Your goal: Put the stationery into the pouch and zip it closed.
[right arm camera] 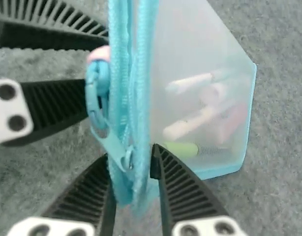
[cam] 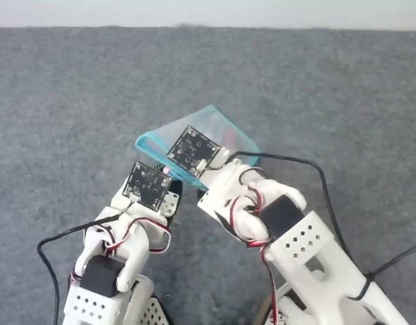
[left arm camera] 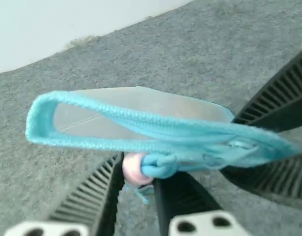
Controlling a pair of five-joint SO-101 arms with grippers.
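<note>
Right up close, the right gripper point(right arm camera: 132, 156) has its two black ribbed fingers pressed together on the zipper edge of the pouch point(right arm camera: 195, 59), clamping the blue tape just beside the slider point(right arm camera: 122, 158). So that arm is basically the anchor.

The left gripper point(left arm camera: 138, 169) sits at the same edge, and its fingers look pinched on the zipper pull, a short blue cord with a pink bead point(right arm camera: 98, 53) on the end. The bead sits right between the fingertips.

The pouch itself is a frosted see-through one with turquoise trim, held between the two grippers over roughly the middle of the grey table point(cam: 72, 88), well away from all four edges. Can't tell whether any corner of it touches the table.

Progress-wise, the stationery point(right arm camera: 190, 123) is already inside. Through the plastic, a few pale pen-ish shapes, something pink and a green bit are bunched toward the bottom of the pouch. So the loading part looks done.

What's left is the zip. The mouth gapes open along most of its length in the left wrist view, and the slider sits down at the clamped end, so I'd say the closing pull has barely started, if at all.

No brand, label or writing that can be read anywhere.
</note>
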